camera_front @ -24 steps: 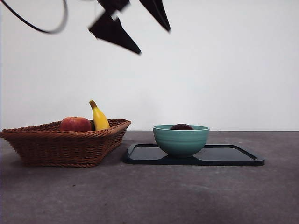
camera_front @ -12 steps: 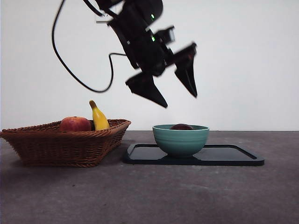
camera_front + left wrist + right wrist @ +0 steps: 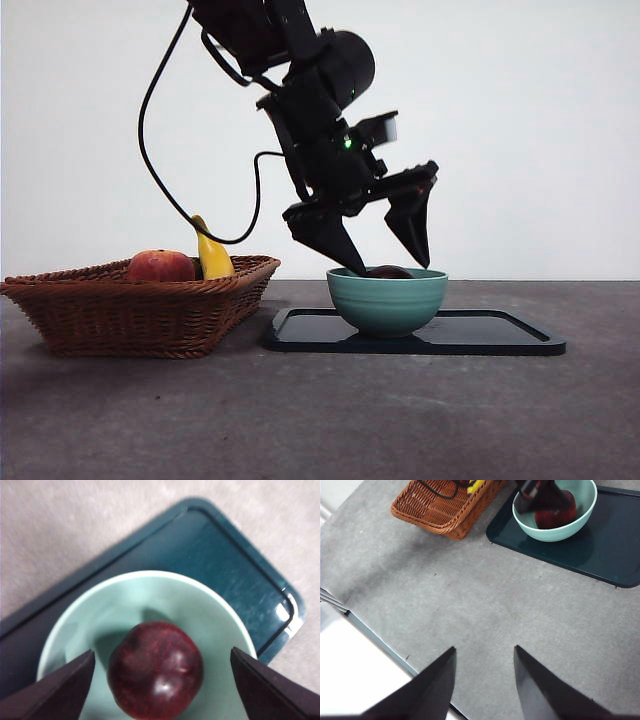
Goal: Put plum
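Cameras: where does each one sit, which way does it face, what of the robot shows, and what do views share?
Front view: low at table height, looking level across; shows the left gripper open over the bowl, beside the basket.
Left wrist view: on the left arm, looking down into the bowl at the plum; own jaws flank it.
Right wrist view: high on the waiting right arm, looking down at the table; right gripper open.
Shared: all three show bowl, plum and tray.

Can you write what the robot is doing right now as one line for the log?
left gripper: open, around plum | plum: in green bowl | bowl: on dark tray | right gripper: open, waiting above table
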Tool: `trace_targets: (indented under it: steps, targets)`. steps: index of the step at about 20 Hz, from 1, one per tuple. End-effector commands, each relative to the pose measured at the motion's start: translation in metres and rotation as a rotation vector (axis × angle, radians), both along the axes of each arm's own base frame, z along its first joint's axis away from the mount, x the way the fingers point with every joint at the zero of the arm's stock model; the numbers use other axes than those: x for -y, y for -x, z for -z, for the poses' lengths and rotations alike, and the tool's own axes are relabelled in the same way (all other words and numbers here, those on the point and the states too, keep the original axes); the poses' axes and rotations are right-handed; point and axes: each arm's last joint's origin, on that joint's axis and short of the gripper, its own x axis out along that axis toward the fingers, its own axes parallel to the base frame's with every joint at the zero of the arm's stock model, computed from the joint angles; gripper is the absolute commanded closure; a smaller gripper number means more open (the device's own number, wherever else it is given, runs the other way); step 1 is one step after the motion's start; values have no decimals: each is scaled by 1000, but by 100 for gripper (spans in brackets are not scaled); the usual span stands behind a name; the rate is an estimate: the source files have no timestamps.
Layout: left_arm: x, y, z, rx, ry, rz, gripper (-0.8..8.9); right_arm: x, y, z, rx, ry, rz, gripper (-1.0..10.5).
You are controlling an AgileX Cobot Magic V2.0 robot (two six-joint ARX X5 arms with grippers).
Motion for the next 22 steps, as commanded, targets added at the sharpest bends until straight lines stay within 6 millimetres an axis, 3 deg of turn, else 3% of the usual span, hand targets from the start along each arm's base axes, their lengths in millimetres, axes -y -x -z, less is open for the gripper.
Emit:
trace_targets:
  steps: [1,15,19,22]
  targets:
    - [10,-2,9,9,-16,28,398,-1,-1,-1,8,0,-10,762]
    - [12,-1,25,-14,-68,65,414,-1,-1,-1,10,1,-11,762]
    - [13,-1,24,-7,-62,67,543,-1,-1,-1,13,4,-9,762]
    - [13,-1,24,-5,-61,67,553,-1,-1,-1,16,8,-7,762]
